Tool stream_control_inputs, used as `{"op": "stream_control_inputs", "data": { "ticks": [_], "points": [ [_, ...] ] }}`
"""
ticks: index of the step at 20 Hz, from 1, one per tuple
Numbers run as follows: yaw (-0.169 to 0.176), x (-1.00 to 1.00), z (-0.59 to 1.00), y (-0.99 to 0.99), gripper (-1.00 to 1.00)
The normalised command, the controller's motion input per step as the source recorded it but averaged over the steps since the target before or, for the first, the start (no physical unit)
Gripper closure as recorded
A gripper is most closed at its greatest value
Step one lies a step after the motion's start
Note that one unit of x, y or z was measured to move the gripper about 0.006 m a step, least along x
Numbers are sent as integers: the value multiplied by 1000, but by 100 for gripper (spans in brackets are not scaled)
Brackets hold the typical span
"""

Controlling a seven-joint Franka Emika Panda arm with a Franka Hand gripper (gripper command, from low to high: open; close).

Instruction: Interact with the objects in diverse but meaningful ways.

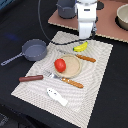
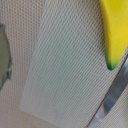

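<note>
Positioned low over the far edge of the placemat [image 1: 95, 75], the end effector [image 1: 86, 37] is aimed at the banana [image 1: 81, 47]; finger state cannot be told.

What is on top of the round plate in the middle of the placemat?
A red tomato sits on the plate, toward the exterior view's left. The plate surface directly beneath the tomato is covered. Nothing else visibly rests on it.
</note>
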Motion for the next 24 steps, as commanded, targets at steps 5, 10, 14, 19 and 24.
{"op": "stream_control_inputs", "data": {
  "ticks": [5, 10, 14, 19, 24],
  "points": [
    [38, 428, -4, -50, -100],
    [11, 321, -122, -10, -100],
    [16, 249, -177, -5, -100],
    [24, 209, -189, 0, -100],
    [19, 262, -98, 0, 100]
  ]
}}
